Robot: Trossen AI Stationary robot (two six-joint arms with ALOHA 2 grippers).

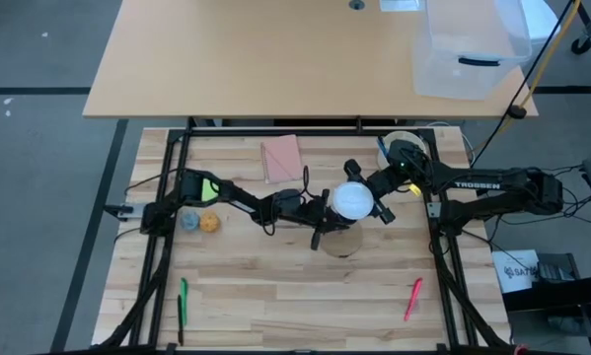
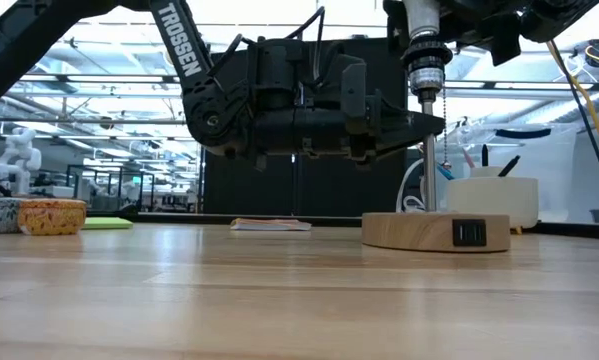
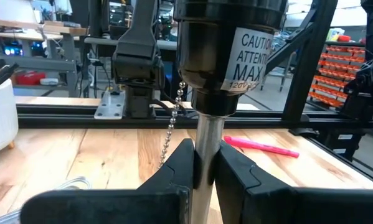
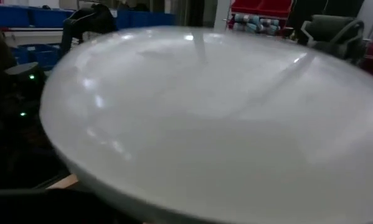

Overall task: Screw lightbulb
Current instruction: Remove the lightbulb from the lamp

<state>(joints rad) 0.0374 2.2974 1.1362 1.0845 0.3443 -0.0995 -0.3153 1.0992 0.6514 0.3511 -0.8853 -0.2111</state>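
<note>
A lamp stands mid-table on its round wooden disc, with a metal rod and a black socket above; a bead chain hangs from the socket. My left gripper reaches in level from the table's left and is shut on the rod. The white lightbulb sits over the socket, its dome filling the right wrist view. My right gripper comes from the table's right and is opening around the dome. The low view cuts the bulb off at its top edge. My left gripper pinches the lamp's metal rod between its two fingers, just below the socket. The fingers lie level and across the upright rod, coming from the table's left. The lamp stays on its wooden disc. My right gripper is letting go of the bulb's dome, opening its two fingers, one on the far side and one on the near right. It comes level from the table's right. The dome hides the contact in the wrist view.
A pink pad lies at the far middle, a white bowl at the far right. Small blue and yellow items sit left. A green pen and a pink pen lie near the front edge.
</note>
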